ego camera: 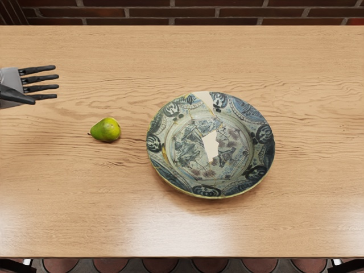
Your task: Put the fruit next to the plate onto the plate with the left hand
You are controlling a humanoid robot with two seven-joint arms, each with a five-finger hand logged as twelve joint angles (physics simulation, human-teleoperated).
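A small green pear point(106, 129) lies on the wooden table just left of a blue-patterned ceramic plate point(170, 111). Nothing lies on the plate. My left hand point(34, 85) shows at the left edge, above and to the left of the pear, well apart from it. Its dark fingers point(40, 79) stretch out straight toward the right and hold nothing. The right arm does not show.
The wooden table point(296, 62) fills most of the view, with its front edge near the bottom. A brick wall point(182, 11) runs along the far side behind it.
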